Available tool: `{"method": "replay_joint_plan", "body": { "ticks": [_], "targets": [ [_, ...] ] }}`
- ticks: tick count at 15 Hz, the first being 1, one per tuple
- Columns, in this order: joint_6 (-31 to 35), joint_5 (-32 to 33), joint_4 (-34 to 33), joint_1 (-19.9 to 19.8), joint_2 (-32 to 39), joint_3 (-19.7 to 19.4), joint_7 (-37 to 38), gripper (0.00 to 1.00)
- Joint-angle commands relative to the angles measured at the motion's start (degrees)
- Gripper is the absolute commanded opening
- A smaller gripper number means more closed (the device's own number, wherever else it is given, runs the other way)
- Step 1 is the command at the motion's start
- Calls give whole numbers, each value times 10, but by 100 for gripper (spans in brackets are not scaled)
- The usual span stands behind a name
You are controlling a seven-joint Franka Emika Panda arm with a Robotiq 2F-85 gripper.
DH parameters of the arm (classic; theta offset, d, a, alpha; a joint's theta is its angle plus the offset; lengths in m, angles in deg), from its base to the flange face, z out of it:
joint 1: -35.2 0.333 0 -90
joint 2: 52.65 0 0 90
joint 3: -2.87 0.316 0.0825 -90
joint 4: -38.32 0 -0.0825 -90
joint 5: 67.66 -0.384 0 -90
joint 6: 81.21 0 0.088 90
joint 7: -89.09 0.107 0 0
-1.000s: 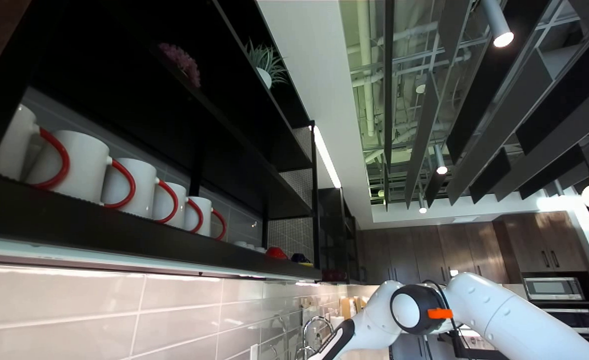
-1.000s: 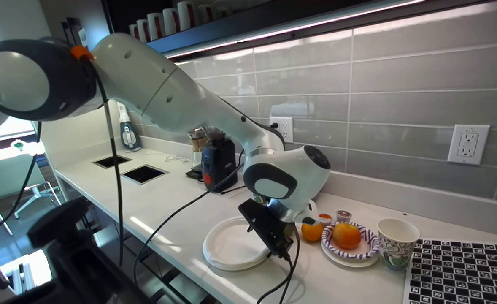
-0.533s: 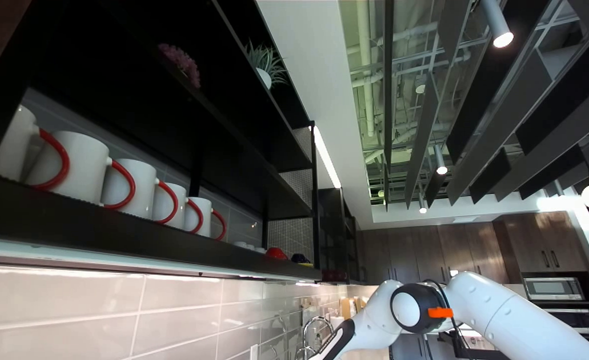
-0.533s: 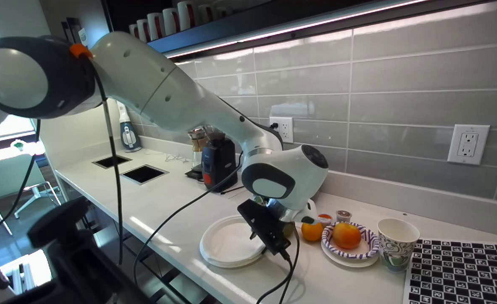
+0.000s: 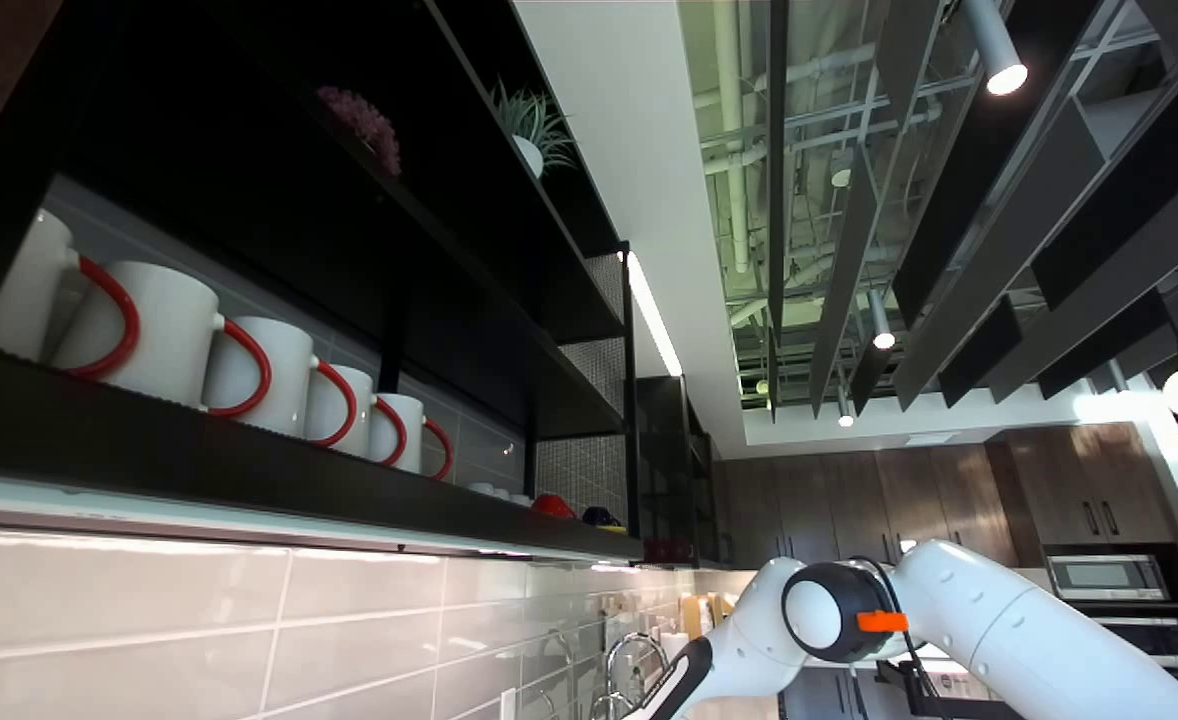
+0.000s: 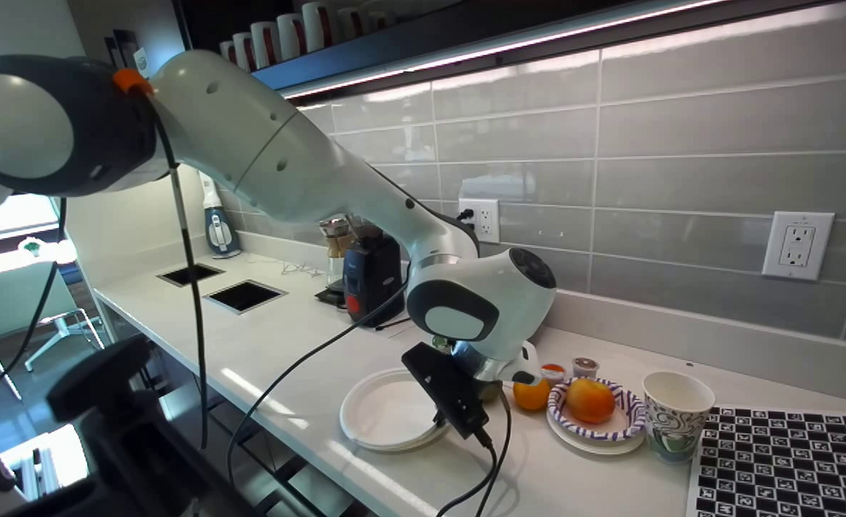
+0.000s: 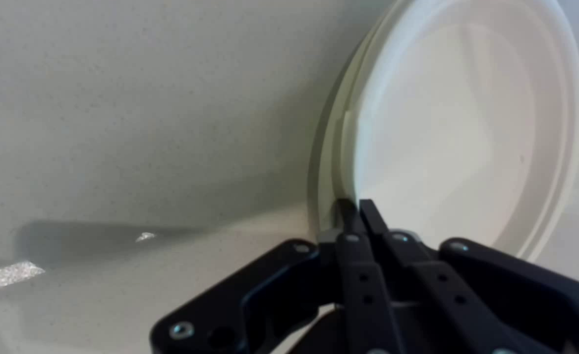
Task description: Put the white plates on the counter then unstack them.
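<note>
Nearest, in the wrist view, the end effector [image 7: 357, 205] has its two dark fingers [image 7: 374, 216] drawn close together, pinching the rim of the white plates [image 7: 447, 128]; the upper rim passes between the fingertips, and a yellower rim shows just below it. How many rims lie within the grip cannot be told. In an exterior view the nested plates lie nearly level at the pale desk [image 6: 308, 366], toward its front edge; whether their base touches the surface all round is unclear. The robot arm [image 6: 322, 172] reaches down over them, its wrist camera hiding the fingertips in that view. Near the plates are an orange [image 6: 529, 396], a patterned bowl [image 6: 635, 420] holding a red-yellow fruit [image 6: 590, 401] on a pale dish [image 6: 601, 448], an upright paper cup [image 6: 676, 413] and a checkered board [image 6: 789, 459]. Two small cups [image 6: 553, 373] stand behind the fruit. Farther along, a black appliance [image 6: 374, 280] stands beside a clear carafe [image 6: 337, 248], with a white-and-blue handheld vacuum [image 6: 220, 226] beyond. In both exterior views, white mugs [image 5: 144, 325] line a dark shelf [image 5: 249, 470] above the tiled wall [image 5: 369, 590]; farthest stand wooden cabinets [image 5: 854, 500] and a microwave [image 5: 1109, 577].
</note>
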Motion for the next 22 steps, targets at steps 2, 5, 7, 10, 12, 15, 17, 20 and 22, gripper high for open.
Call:
{"method": "replay_joint_plan", "body": {
  "ticks": [2, 5, 7, 10, 12, 15, 17, 20, 22],
  "targets": [
    [17, 3, 33, -3, -23, 1, -13, 1],
    [5, -4, 39, -11, -37, 7, -24, 1],
    [-1, -10, 50, -17, -54, 11, -37, 1],
    [-4, -21, 74, -25, -88, 13, -58, 1],
    [-24, -28, 86, -33, -111, 14, -77, 1],
    [-45, -51, 105, -43, -148, 10, -104, 1],
    [-58, -66, 118, -49, -171, 5, -124, 1],
    [-77, -83, 138, -53, -205, -5, -152, 1],
    [-90, -89, 151, -55, -228, -13, -170, 1]
  ]
}}
